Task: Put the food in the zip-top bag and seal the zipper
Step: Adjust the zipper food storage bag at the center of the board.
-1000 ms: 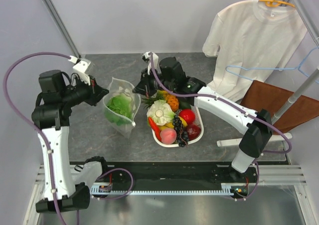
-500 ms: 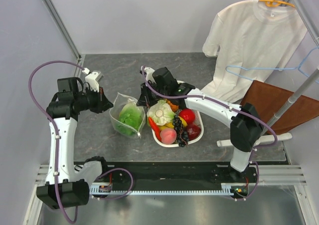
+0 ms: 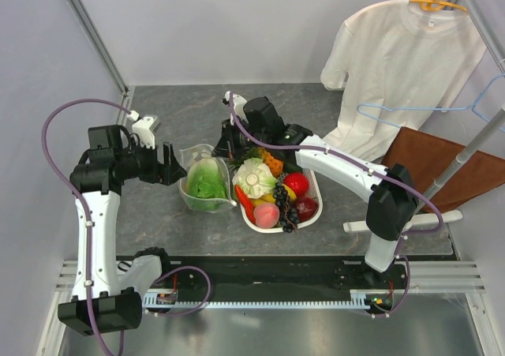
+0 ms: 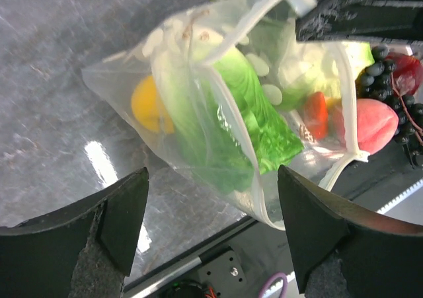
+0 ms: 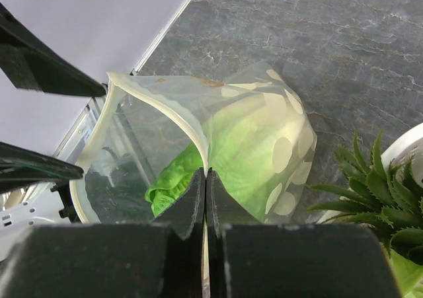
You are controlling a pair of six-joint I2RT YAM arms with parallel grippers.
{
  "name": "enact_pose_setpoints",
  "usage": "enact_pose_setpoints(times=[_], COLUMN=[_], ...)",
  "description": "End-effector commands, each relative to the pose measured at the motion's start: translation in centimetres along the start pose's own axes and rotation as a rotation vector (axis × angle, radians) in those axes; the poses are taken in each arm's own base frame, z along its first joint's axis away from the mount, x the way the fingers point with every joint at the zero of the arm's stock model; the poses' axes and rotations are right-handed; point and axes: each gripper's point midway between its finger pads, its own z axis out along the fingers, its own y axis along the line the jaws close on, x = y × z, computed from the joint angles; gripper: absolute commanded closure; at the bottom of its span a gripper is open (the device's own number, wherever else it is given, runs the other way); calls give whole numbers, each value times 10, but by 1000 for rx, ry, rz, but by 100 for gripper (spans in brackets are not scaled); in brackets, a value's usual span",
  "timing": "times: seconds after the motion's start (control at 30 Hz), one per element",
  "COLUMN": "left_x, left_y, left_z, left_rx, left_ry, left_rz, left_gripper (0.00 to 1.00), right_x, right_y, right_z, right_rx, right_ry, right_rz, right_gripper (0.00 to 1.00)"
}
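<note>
The clear dotted zip-top bag (image 3: 192, 190) stands open on the table, left of the white basket (image 3: 314, 202). Inside it lie green lettuce (image 4: 231, 119) and a yellow round fruit (image 4: 149, 106). My right gripper (image 5: 206, 174) is shut on the bag's whitish zipper (image 5: 172, 116) at the rim nearest the basket. My left gripper (image 4: 211, 205) is open just left of the bag, touching nothing. The basket holds more food: a pale cabbage (image 3: 254, 177), red fruit (image 3: 296, 184), a pink peach (image 3: 267, 215) and dark grapes (image 3: 284, 204).
A white T-shirt (image 3: 394, 56) hangs at the back right over a brown board (image 3: 438, 163), with a blue hanger (image 3: 473, 107) beside it. A metal rack foot (image 3: 394, 223) lies right of the basket. A wall post (image 3: 91, 32) rises on the far left.
My left gripper has opened and let go of the bag's rim. The bag has come down and shifted right, against the basket. My right gripper keeps its hold on the zipper.
</note>
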Motion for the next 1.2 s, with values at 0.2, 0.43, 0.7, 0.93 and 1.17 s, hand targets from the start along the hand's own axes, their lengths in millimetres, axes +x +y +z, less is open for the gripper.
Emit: enact_pose_setpoints(times=[0.2, 0.43, 0.7, 0.93, 1.17], left_x=[19, 23, -36, -4, 2], left_y=[-12, -13, -48, -37, -25], left_z=[6, 17, -29, -2, 17], left_rx=[41, 63, 115, 144, 122], left_ry=[73, 163, 17, 151, 144], left_rz=[1, -2, 47, -41, -62], left_gripper=[31, 43, 98, 98, 98], right_x=[-20, -25, -26, -20, -6], right_y=[8, 4, 27, 13, -2], right_z=[-6, -9, -33, -31, -34], right_rx=[-8, 10, -48, -8, 23], right_ry=[-71, -86, -78, -63, -35], right_rz=[32, 66, 108, 6, -25], right_gripper=[100, 100, 100, 95, 75])
